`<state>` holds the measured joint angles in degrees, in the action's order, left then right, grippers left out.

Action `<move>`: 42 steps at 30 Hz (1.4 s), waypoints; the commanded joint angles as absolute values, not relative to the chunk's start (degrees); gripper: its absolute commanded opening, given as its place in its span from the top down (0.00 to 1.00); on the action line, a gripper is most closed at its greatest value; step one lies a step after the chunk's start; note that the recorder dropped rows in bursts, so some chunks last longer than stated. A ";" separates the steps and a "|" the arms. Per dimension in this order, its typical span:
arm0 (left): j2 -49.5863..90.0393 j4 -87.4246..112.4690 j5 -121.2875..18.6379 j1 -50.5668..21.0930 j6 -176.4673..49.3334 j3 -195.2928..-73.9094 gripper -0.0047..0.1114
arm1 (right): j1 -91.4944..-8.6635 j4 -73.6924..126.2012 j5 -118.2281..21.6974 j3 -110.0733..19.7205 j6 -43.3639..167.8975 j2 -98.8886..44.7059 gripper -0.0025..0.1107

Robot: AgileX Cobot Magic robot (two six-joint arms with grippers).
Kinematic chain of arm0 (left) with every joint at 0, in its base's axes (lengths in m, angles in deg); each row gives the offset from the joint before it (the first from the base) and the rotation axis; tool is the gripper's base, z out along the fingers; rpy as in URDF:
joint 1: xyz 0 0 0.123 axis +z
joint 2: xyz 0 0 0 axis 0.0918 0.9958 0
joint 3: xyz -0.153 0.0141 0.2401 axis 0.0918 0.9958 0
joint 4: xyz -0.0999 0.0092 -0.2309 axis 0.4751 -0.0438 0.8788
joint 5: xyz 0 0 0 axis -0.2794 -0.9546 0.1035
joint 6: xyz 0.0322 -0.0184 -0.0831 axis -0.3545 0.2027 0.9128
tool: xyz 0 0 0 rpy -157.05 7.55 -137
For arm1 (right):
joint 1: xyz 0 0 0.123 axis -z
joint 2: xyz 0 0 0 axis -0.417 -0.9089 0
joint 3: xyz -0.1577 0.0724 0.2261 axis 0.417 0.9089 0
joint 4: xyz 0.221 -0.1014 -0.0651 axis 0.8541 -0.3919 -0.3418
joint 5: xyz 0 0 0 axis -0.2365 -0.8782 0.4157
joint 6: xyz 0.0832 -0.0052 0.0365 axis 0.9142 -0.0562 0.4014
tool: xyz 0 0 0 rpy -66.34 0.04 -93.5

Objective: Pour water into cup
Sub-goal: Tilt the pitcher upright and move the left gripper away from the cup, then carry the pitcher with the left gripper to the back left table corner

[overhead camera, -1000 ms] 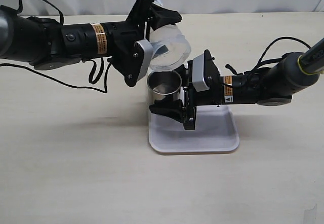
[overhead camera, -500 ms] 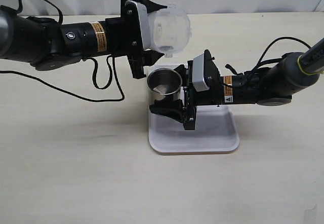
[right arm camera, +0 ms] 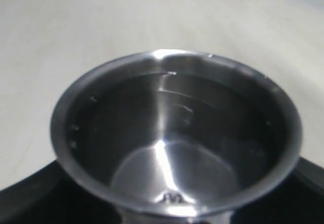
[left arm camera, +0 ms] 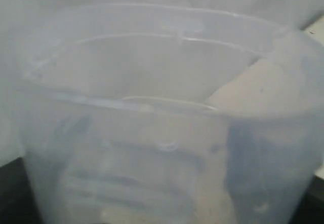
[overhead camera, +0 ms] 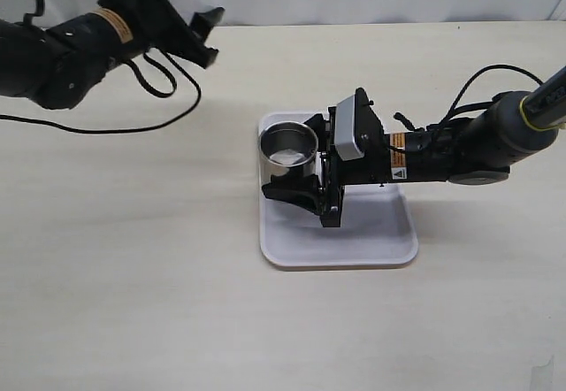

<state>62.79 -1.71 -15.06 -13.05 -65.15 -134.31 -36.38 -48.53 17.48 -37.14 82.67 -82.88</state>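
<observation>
Pour looks finished: cup [overhead camera: 287, 143] upright on white tray [overhead camera: 371, 245], right gripper [overhead camera: 296, 174] clamped on it, water [right arm camera: 174, 176] probably inside. Left gripper [overhead camera: 190, 19] holds translucent beaker [left arm camera: 162, 133], well apart from cup. Next you park beaker upright, free cup.

table [overhead camera: 133, 276]: pale wood | white tray [overhead camera: 371, 239] | black cable [overhead camera: 115, 131]
</observation>
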 commanded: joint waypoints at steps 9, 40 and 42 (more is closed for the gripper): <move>62.88 -0.46 -13.24 1.77 -48.93 -134.68 0.96 | -36.46 -46.60 19.26 -37.22 82.66 -82.49 0.94; 76.83 -3.68 -0.25 4.88 -45.48 -134.68 0.96 | -36.46 -46.60 19.26 -37.22 82.66 -82.49 0.94; 76.83 -4.53 -1.62 4.88 -43.92 -134.68 0.96 | -36.46 -46.60 19.26 -37.22 82.66 -82.49 0.94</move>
